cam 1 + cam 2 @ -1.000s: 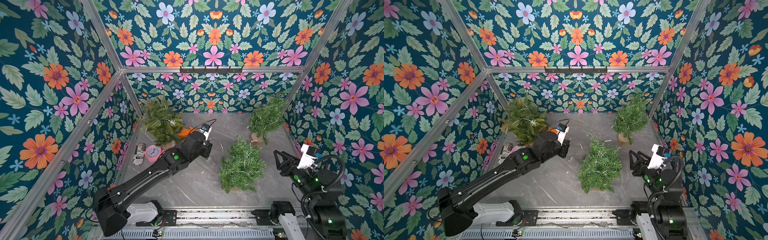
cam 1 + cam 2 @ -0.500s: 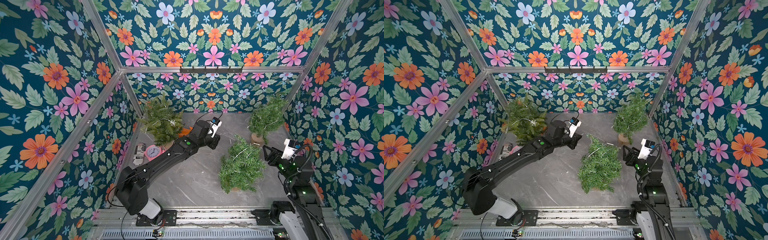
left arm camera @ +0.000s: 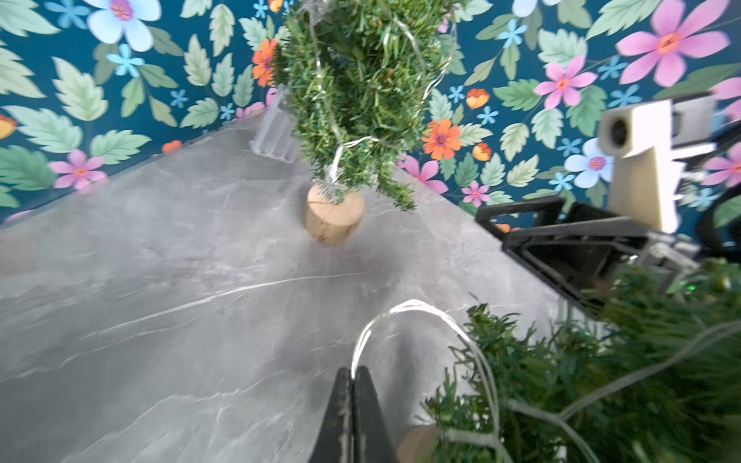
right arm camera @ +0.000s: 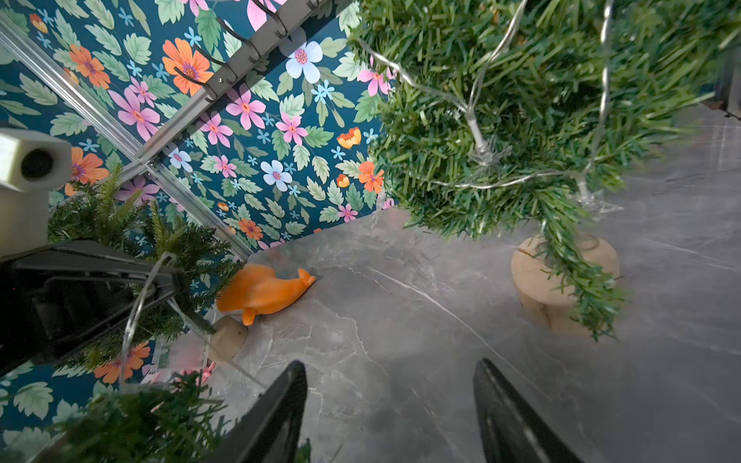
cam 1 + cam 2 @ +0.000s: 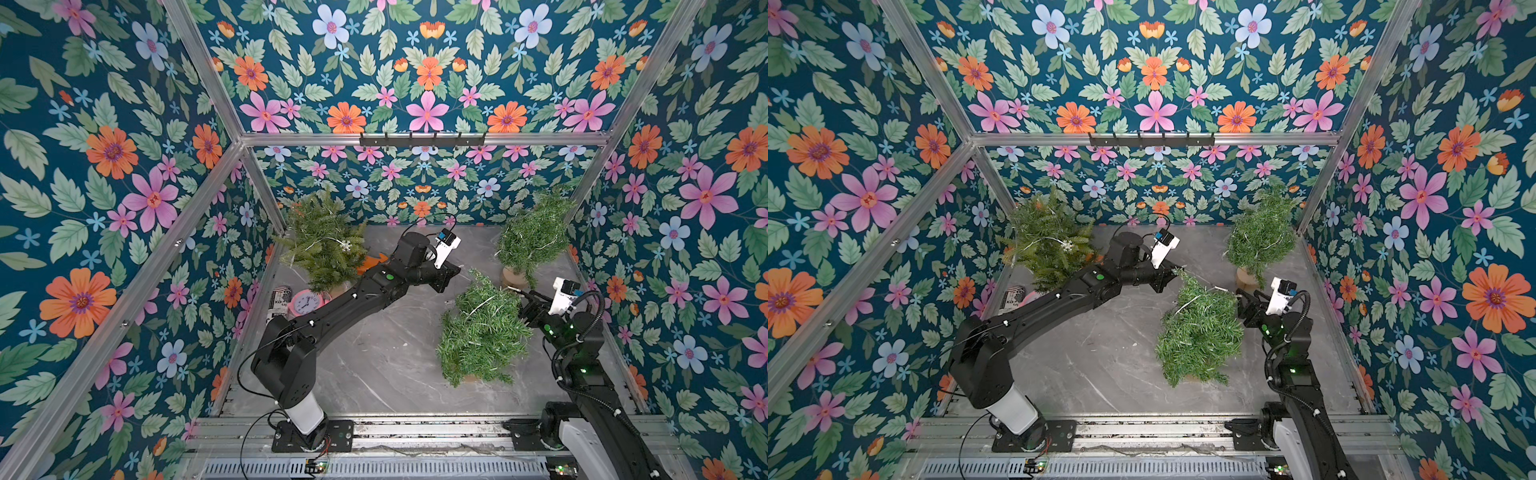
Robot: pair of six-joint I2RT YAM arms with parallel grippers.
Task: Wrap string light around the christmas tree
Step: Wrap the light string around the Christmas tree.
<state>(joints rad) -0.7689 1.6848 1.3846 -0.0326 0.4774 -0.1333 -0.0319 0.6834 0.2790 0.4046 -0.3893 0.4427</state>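
Left tool (image 3: pixel 353 373) advanced to tree (image 5: pixel 478 332) | string light (image 3: pixel 405 306): thin silvery loop

You see a grey marbled tabletop (image 5: pixel 374 365) enclosed by floral walls (image 5: pixel 124 166). A black hook rail (image 5: pixel 422 139) is fixed to the metal bar (image 5: pixel 291 138) across the back wall. A pink clock (image 5: pixel 304 302) lies face up near the left wall, just beside a black-and-white printed cylinder (image 5: pixel 279 300). Your right wrist view shows an orange toy animal (image 4: pixel 262 292) lying on its side near the back wall
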